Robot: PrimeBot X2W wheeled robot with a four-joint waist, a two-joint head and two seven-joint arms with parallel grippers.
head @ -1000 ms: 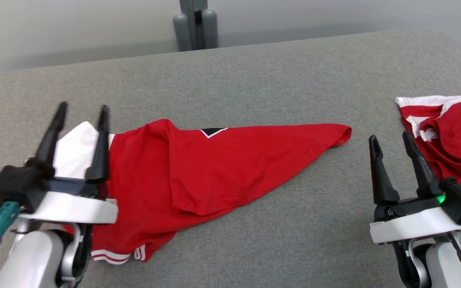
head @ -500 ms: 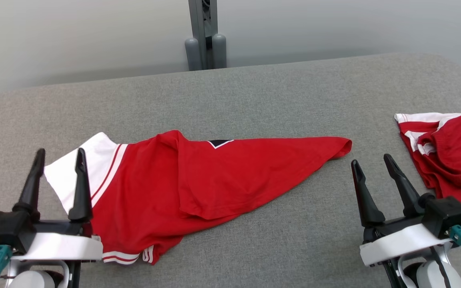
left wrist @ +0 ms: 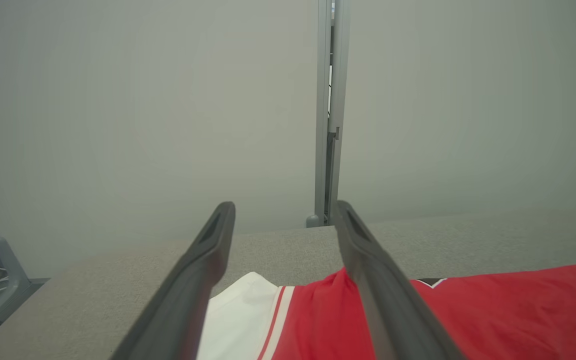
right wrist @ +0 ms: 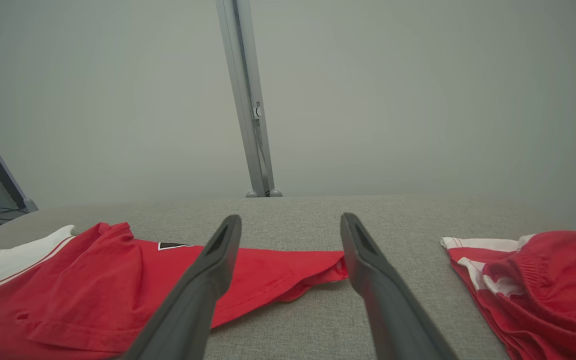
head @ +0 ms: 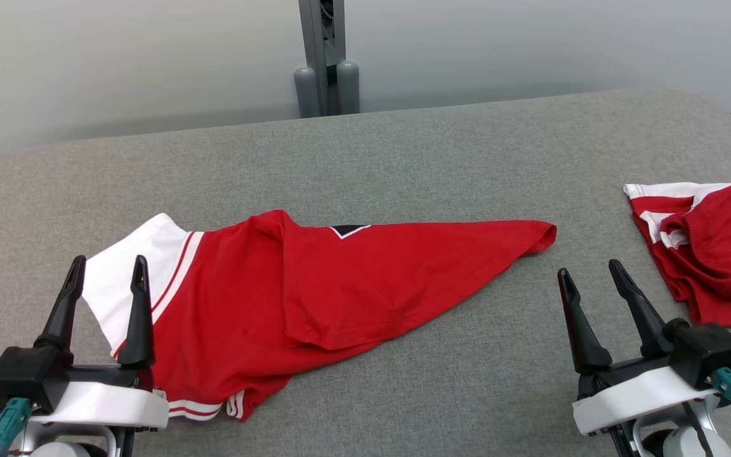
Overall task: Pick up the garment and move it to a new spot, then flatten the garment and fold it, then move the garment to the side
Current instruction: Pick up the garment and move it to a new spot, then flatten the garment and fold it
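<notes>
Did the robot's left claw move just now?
Yes. Against the red shirt, the left gripper has pulled back; its fingertips no longer reach past the white sleeve.

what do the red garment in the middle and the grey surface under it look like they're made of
The red garment looks like soft knit fabric, perhaps cotton or a jersey blend, matte: it creases and drapes, with a stitched hem. The grey surface looks like woven or felt-like upholstery cloth, matte, with a fine flecked texture.

Open grey surface [head: 403, 158] lies behind the red garment [head: 353, 279] and between it and the red pile [head: 721, 266]
</notes>
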